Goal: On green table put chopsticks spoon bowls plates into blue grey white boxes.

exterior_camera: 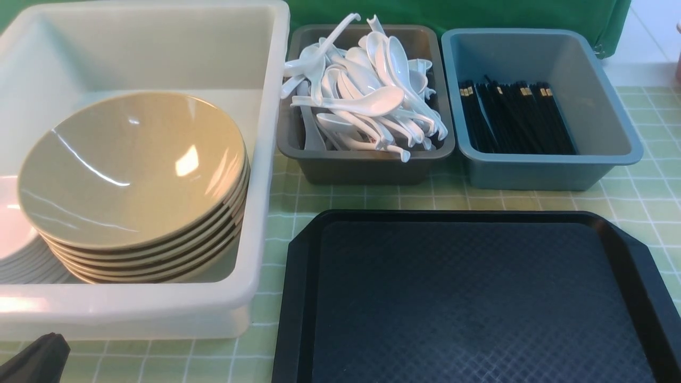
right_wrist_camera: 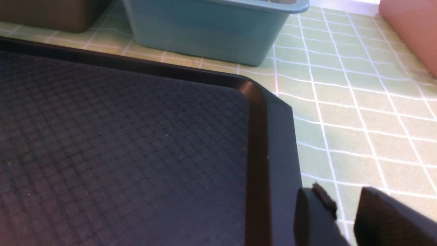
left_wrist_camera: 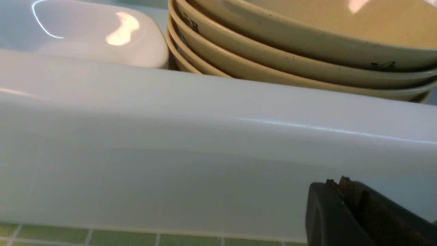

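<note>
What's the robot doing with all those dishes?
It's standing still, with the tableware already in boxes. The bowls sit stacked in the white box, the spoons fill the grey box, and the chopsticks lie in the blue box. The black tray is bare. Neither gripper holds anything: the left gripper is shut by the white box, and the right gripper is slightly open by the tray's corner.

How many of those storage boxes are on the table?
3: the white box with bowls sits on the left, the grey box of spoons in the middle, and the blue box of chopsticks on the right.
</note>
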